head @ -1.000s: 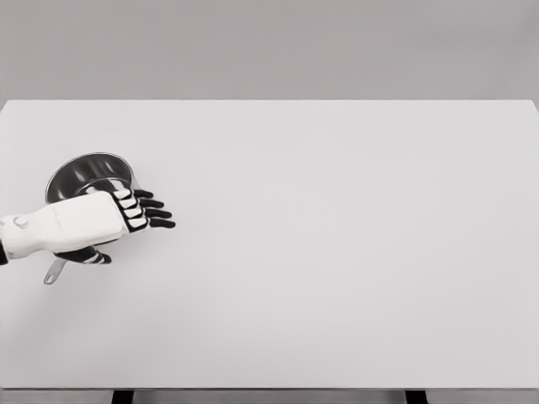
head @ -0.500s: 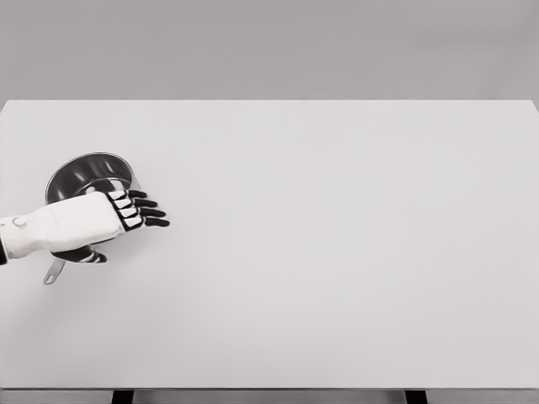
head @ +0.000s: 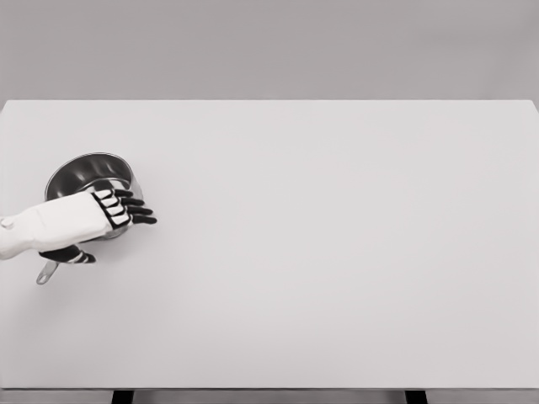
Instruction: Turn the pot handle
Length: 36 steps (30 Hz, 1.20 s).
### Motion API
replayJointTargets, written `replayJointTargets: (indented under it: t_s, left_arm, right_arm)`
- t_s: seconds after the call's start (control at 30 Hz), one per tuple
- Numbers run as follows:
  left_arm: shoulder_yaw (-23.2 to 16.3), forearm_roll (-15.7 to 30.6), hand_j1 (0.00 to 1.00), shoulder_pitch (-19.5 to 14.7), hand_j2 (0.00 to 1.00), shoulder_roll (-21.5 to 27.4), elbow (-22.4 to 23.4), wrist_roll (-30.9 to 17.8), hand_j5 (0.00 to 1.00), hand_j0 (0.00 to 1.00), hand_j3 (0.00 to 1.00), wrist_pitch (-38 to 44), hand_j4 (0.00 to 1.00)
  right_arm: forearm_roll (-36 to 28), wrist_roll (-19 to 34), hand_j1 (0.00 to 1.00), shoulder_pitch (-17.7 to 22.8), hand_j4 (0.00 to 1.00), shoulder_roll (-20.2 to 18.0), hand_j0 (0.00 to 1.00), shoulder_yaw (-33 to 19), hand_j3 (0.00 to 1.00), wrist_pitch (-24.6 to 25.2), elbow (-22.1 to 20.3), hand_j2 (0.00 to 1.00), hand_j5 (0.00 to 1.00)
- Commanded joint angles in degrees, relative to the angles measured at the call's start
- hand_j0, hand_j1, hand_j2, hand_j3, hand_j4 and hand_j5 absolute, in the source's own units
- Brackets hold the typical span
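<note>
Turning the pot (head: pixel 88 172) by its handle (head: pixel 46 272), partway at most.
The left hand (head: pixel 80 220) covers the pot's near side; its fingers (head: pixel 135 210) seem loosely extended, grip unclear, on the desk (head: pixel 337 252).

Single head view looks down across the table (head: pixel 337 252).
</note>
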Motion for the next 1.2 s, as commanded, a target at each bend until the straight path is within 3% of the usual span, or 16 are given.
replayJointTargets:
  t_s: [0.0, 0.37, 0.63, 1.17]
  left_arm:
    - [0.4, 0.4, 1.0, 0.0, 1.0, 0.1, 0.3, 0.0, 1.0, 1.0, 1.0, 0.1, 1.0]
    - [1.0, 0.6, 1.0, 0.0, 1.0, 0.9, 1.3, 0.1, 1.0, 1.0, 1.0, 0.1, 1.0]
    - [5.2, 0.6, 1.0, 3.4, 1.0, 1.1, 1.2, 0.1, 1.0, 1.0, 1.0, 0.1, 1.0]
    - [5.7, 1.0, 1.0, 3.4, 1.0, 2.4, 1.6, 0.1, 1.0, 1.0, 1.0, 0.1, 1.0]
  right_arm:
    - [0.0, 0.0, 1.0, 0.0, 1.0, 0.0, 1.0, 0.0, 1.0, 0.0, 0.0, 1.0, 1.0]
    - [0.0, 0.0, 1.0, 0.0, 1.0, 0.0, 1.0, 0.0, 1.0, 0.0, 0.0, 1.0, 1.0]
    - [0.0, 0.0, 1.0, 0.0, 1.0, 0.0, 1.0, 0.0, 1.0, 0.0, 0.0, 1.0, 1.0]
    - [0.0, -0.1, 1.0, 0.0, 1.0, 0.0, 1.0, 0.0, 1.0, 0.0, 0.0, 1.0, 1.0]
